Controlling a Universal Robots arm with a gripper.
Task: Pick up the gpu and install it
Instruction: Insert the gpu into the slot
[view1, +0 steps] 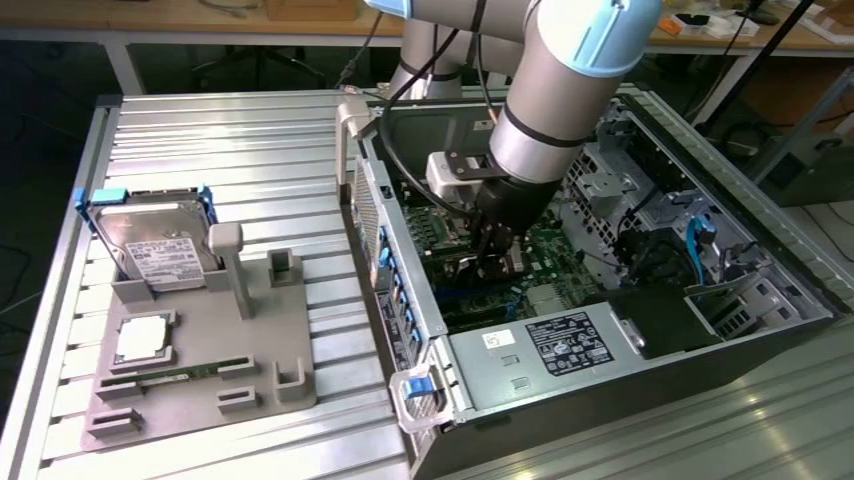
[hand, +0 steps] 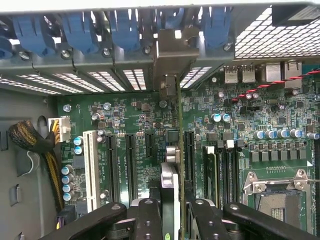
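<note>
My gripper (view1: 491, 258) reaches down into the open computer case (view1: 747, 330). In the wrist view the gripper (hand: 172, 220) is shut on the gpu (hand: 172, 175), a thin dark card seen edge-on between the black fingers (hand: 147, 220). The card stands upright over the green motherboard (hand: 130, 120), in line with the black expansion slots (hand: 131, 165). Its silver end bracket (hand: 167, 55) sits at the case's rear slot openings, among the blue latches (hand: 75, 30). Whether the card's edge is down in a slot is hidden.
On the grey fixture (view1: 267, 370) at the exterior view's left stand a silver hard drive (view1: 158, 250) and a green memory stick (view1: 174, 375). Inside the case are a white slot (hand: 91, 170), a braided cable bundle (hand: 30, 140), the processor socket (hand: 280, 195) and a power supply (view1: 567, 345).
</note>
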